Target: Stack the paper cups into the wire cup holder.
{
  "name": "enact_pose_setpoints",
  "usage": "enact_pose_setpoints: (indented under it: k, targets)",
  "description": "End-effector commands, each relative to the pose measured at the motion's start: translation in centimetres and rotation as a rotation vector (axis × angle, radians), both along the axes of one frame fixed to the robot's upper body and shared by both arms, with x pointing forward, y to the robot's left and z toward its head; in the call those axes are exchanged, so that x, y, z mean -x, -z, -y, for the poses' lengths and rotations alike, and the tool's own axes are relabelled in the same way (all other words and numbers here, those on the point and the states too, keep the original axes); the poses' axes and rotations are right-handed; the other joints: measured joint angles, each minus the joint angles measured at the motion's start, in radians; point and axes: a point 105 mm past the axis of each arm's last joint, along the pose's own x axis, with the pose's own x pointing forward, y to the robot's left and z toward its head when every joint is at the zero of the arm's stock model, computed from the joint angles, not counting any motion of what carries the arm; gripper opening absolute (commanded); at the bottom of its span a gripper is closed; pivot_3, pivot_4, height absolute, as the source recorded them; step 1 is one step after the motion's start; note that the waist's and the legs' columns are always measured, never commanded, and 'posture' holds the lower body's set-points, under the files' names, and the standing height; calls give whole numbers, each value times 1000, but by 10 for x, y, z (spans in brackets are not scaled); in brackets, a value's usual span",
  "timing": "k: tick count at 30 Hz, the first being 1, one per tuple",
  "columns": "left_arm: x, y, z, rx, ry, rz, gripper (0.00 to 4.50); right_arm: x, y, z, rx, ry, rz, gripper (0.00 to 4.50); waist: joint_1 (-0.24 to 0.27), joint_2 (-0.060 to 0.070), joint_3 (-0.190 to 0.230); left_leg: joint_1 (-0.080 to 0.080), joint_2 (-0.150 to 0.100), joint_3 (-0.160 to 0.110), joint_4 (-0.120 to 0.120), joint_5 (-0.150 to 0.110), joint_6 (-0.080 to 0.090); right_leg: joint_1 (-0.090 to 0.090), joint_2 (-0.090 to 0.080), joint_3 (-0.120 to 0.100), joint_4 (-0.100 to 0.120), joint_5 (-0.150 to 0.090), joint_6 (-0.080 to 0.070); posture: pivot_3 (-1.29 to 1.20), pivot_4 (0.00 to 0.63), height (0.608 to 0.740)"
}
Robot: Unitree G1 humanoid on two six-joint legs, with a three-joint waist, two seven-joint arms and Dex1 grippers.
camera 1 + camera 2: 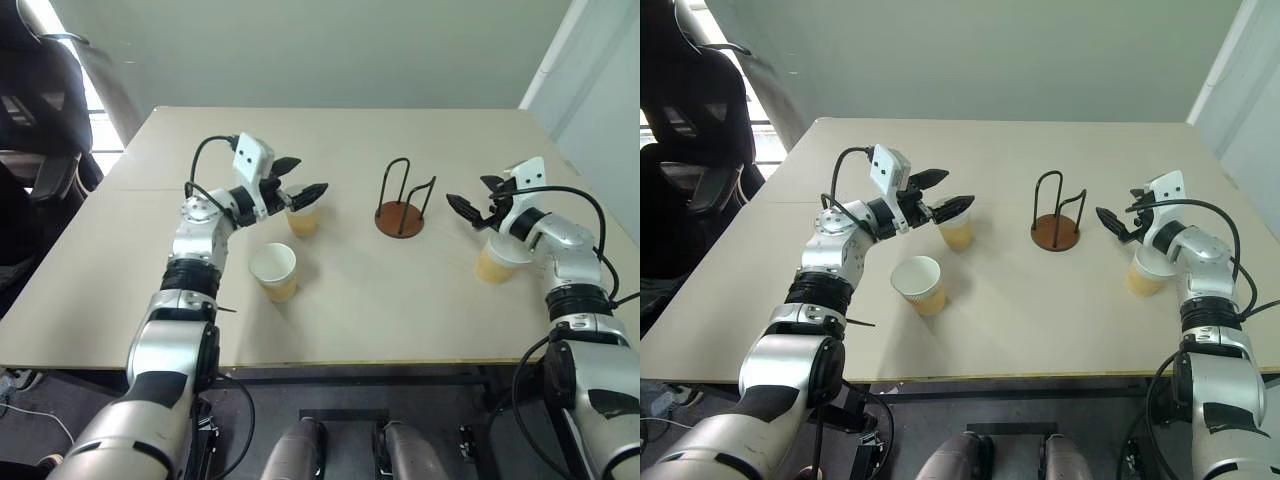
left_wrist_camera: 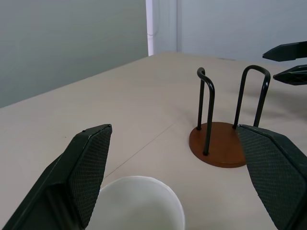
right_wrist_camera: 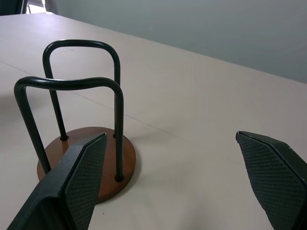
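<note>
Left gripper (image 1: 298, 186), jaws apart, hovers directly above an upright tan-and-white paper cup (image 1: 303, 219); right gripper (image 1: 476, 204) likewise spread, empty.

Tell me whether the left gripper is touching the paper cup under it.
Apart. In the left wrist view the left gripper stands open, its fingers on either side above the paper cup, with table showing between rim and fingers.

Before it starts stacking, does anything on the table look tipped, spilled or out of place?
Nothing stands out. All three paper cups stand upright on the table, and the wire cup holder stands upright and empty between them.
</note>
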Motion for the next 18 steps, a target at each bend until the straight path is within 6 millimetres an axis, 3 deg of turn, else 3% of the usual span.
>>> enact_pose_setpoints:
  k: [1,9,18]
  targets:
    - [4,-21,1,19,37,48,4452,-1,-21,-1,-31,-10,63,4431,0,0,0,0,0,0,0,0,0,0,0,0,0,0,0,0,150,740]
    - [9,-22,5,2,110,13,4452,2,-53,2,-146,6,102,4431,-1,0,0,0,0,0,0,0,0,0,0,0,0,0,-1,0,150,740]
    - [12,-20,4,-51,148,9,4452,12,-48,-4,-147,-68,33,4431,0,0,0,0,0,0,0,1,1,0,0,0,-1,-1,-1,0,150,740]
